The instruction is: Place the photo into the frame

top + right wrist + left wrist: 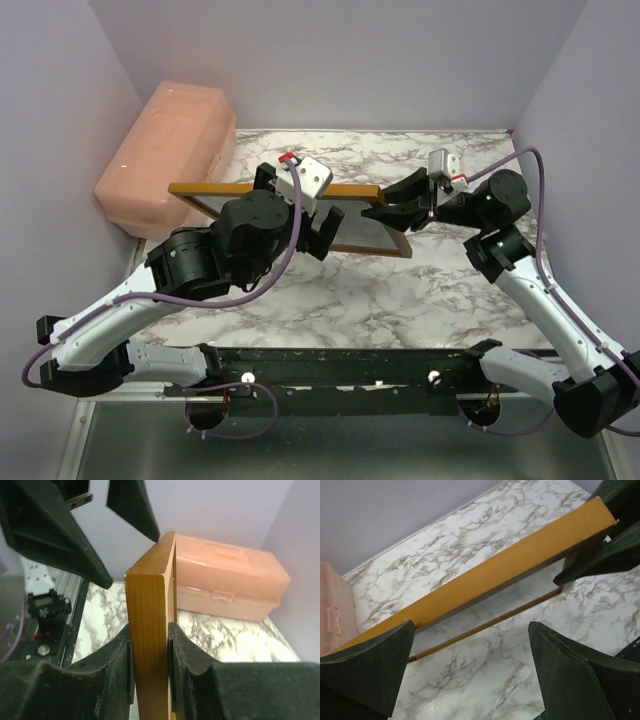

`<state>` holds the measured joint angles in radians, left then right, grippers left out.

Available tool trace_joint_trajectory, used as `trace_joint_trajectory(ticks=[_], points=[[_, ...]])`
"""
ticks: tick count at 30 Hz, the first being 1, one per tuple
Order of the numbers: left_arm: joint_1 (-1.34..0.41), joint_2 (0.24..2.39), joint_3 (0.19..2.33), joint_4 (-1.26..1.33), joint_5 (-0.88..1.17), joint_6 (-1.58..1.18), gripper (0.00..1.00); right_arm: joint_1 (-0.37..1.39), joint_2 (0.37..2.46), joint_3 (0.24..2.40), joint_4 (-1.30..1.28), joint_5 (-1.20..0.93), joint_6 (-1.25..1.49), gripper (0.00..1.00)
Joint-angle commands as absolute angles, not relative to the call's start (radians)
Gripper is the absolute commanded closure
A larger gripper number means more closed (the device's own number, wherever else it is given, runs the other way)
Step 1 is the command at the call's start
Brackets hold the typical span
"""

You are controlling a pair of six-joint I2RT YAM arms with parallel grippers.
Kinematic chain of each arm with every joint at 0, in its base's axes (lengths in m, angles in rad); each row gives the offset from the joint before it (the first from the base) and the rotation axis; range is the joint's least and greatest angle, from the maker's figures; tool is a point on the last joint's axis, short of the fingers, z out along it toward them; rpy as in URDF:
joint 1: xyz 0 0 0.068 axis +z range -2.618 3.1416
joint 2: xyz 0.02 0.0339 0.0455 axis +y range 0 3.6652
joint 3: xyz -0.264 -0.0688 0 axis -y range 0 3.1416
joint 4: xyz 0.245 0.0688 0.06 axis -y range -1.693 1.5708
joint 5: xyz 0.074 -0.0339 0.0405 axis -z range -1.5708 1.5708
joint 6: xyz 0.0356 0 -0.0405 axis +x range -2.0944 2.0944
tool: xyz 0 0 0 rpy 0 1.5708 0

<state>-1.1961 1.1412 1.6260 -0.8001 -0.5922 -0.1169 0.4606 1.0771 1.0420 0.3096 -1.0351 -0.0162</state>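
- A pale pink plastic box with a hinged lid (170, 150) sits at the far left corner of the white, grey-veined marble-pattern bench (380, 300), against the lilac wall.
- The left arm reaches in over the middle of the bench, its end effector (470, 630) spread wide and gripping nothing. In the left wrist view, its two dark fingers (370, 670) stand well apart on either side of the scene.
- The thin rectangular orange-brown wooden picture frame (215, 189) runs from just in front of the pink box towards the right. It is tilted up on its long side, with one long rail raised and the other lower. Whether that lower rail touches the bench cannot be told.
- Marble pattern shows inside the frame's opening in the left wrist view.
- The right arm's end effector (150, 640) is clamped on the right-hand end of the frame. In the right wrist view, its dark fingers (195, 665) press flat against both faces of the short wooden rail, with the pink box in the background.
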Motion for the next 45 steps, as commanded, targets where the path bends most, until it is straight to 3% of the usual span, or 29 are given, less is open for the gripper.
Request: trace_joint_trajectory(ticks=[1,10,16,23,36,41,45], points=[[-1.131,1.174,1.642,-0.838,-0.384,-0.280,0.02,0.453,1.024,0.956,0.341,-0.748,0.247,1.00],[-0.935,1.166,1.476,-0.801,-0.051,-0.522,0.02,0.449,0.866,0.729,0.335,-0.036,0.426,1.00],[-0.831,1.141,1.302,-0.738,0.107,-0.632,0.02,0.438,0.802,0.577,0.296,0.270,0.616,1.00],[-0.689,1.190,1.143,-0.709,0.313,-0.748,0.02,0.419,0.745,0.386,0.237,0.394,0.890,1.00],[-0.547,1.309,0.986,-0.665,0.370,-0.767,0.02,0.417,0.635,0.132,0.140,0.432,1.220,1.00],[-0.509,1.342,0.939,-0.620,0.383,-0.779,0.01,0.417,0.665,0.125,0.067,0.437,1.319,0.86],[-0.485,1.372,0.920,-0.596,0.383,-0.783,0.01,0.417,0.700,0.099,0.070,0.418,1.397,0.83]])
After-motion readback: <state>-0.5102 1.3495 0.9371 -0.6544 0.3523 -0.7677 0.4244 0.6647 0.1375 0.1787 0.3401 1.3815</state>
